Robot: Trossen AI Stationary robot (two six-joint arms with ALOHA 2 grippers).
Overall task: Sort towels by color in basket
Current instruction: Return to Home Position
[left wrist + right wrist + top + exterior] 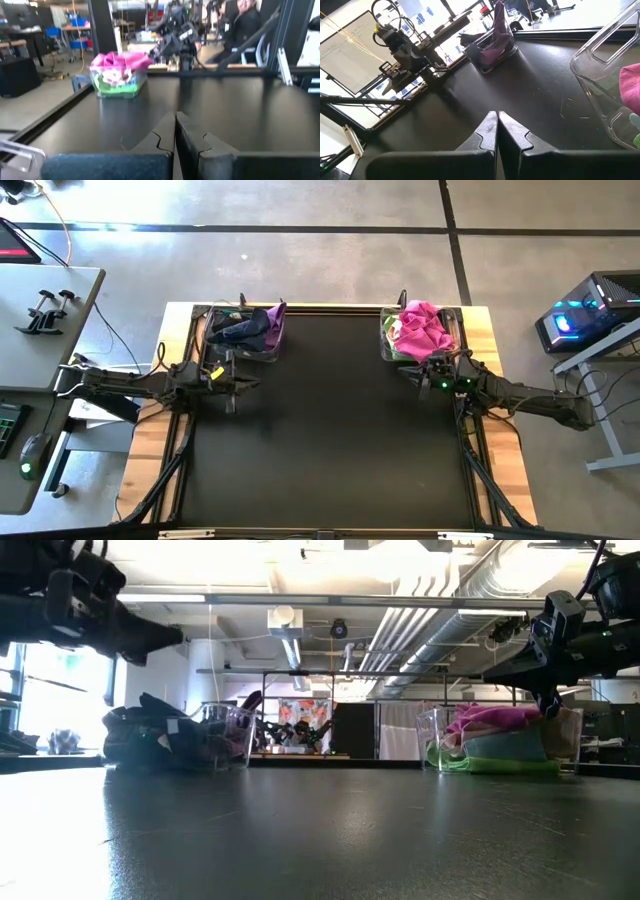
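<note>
Two bins [208, 330] of towels [420, 325], left gripper [175, 120], right gripper [497, 119], both closed

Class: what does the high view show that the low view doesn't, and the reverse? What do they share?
Only the high view: the table's pale wooden border, a grey desk holding black clamps, and, from above, the left pincer and right pincer each just short of its bin. Only the low view: silver ceiling ducts, and the right stack's layers, mint cloth over lime cloth. Both: the black tabletop, the left clear plastic bin of dark cloths, the right clear plastic bin topped by a magenta cloth.
</note>
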